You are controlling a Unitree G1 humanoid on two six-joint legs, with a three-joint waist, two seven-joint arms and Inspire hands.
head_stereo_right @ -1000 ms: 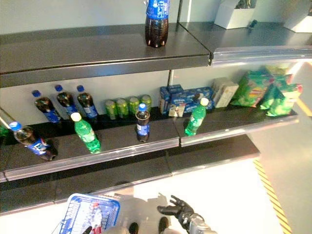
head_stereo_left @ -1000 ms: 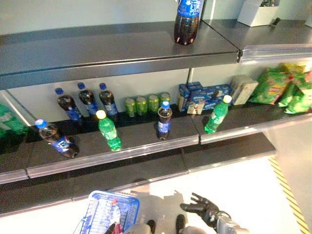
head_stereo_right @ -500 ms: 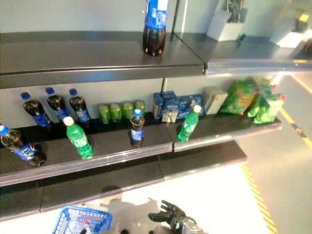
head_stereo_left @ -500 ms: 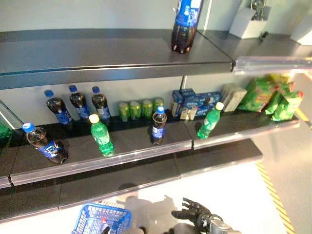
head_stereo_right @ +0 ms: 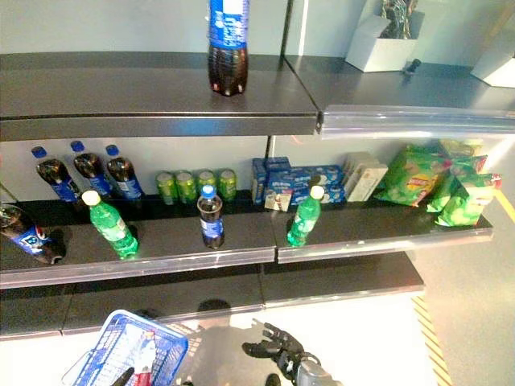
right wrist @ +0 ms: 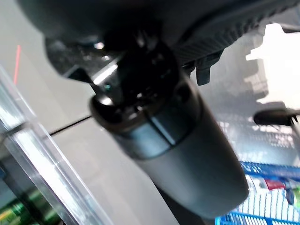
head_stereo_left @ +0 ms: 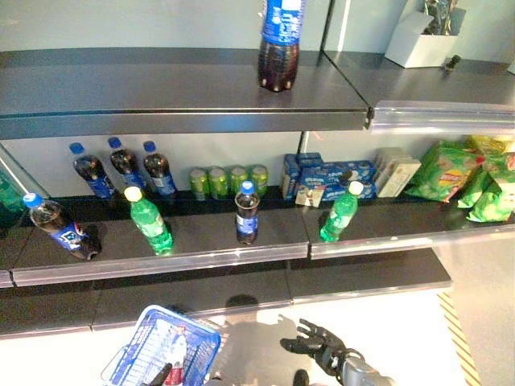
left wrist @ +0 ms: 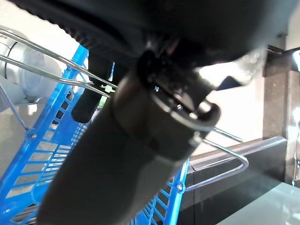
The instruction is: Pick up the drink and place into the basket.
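The blue basket (head_stereo_left: pixel 165 354) hangs low at the left, held off the floor by my left hand (head_stereo_left: pixel 157 375), which is shut on its thin wire handles (left wrist: pixel 220 164). A drink with a red and white label (head_stereo_left: pixel 175 354) lies inside it. My right hand (head_stereo_left: pixel 318 346) is open and empty, low at the right above the floor, well below the shelves. On the middle shelf (head_stereo_left: pixel 201 237) stand a cola bottle (head_stereo_left: pixel 246 214), two green bottles (head_stereo_left: pixel 150 220) (head_stereo_left: pixel 340 211), green cans (head_stereo_left: pixel 228 178) and more cola bottles (head_stereo_left: pixel 121 165). A large cola bottle (head_stereo_left: pixel 278 44) stands on the top shelf.
Blue snack boxes (head_stereo_left: pixel 326 177), a pale box (head_stereo_left: pixel 396 171) and green snack bags (head_stereo_left: pixel 471 173) sit at the right of the middle shelf. A cola bottle (head_stereo_left: pixel 58 227) stands at its left end. A white box (head_stereo_left: pixel 426 36) stands on the top shelf. A lower shelf (head_stereo_left: pixel 241 285) juts out.
The camera has shifted, so the shelves sit differently in view. The blue basket shows larger and more to the left. My right hand stays open low at the right.
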